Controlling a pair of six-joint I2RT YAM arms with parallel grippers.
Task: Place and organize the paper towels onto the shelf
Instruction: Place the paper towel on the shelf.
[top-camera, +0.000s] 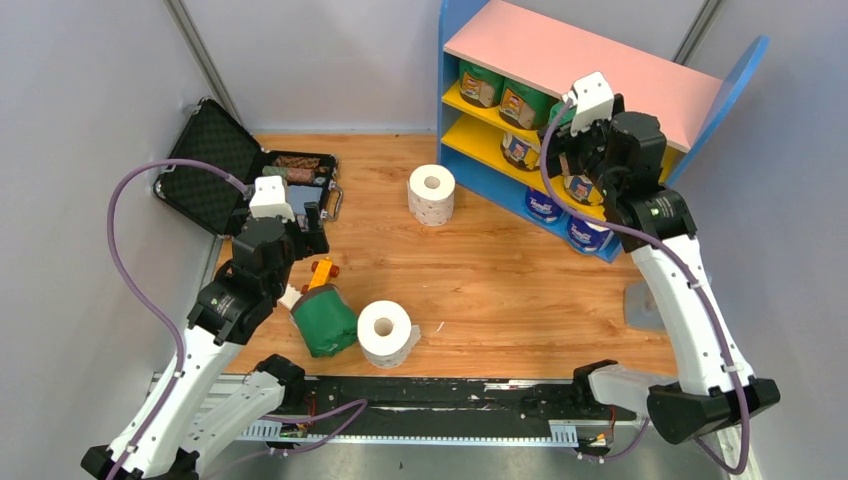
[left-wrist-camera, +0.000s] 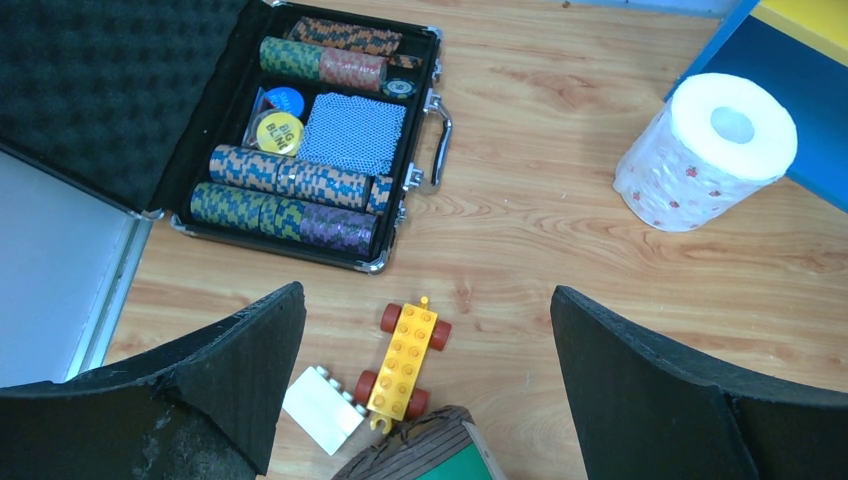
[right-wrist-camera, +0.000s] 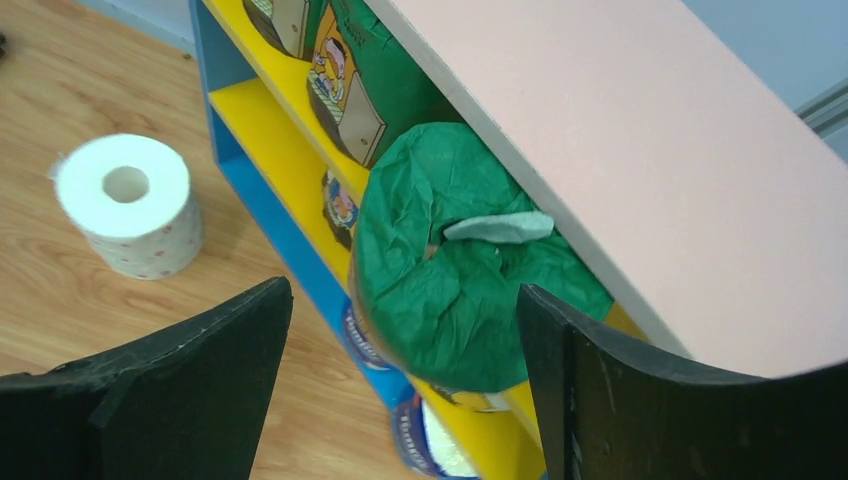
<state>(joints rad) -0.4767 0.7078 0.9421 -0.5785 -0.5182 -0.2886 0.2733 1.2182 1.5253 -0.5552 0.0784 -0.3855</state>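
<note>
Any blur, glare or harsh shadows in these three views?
Top external: evenly lit, sharp, only a faint shadow by the white roll. Left wrist: crisp on the black case, no glare. Right wrist: softest, the green roll and shelf slightly blurred.

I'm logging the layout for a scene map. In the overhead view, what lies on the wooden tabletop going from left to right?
open black case → green-wrapped roll → bare white roll near the arms → dotted white roll → shelf
</note>
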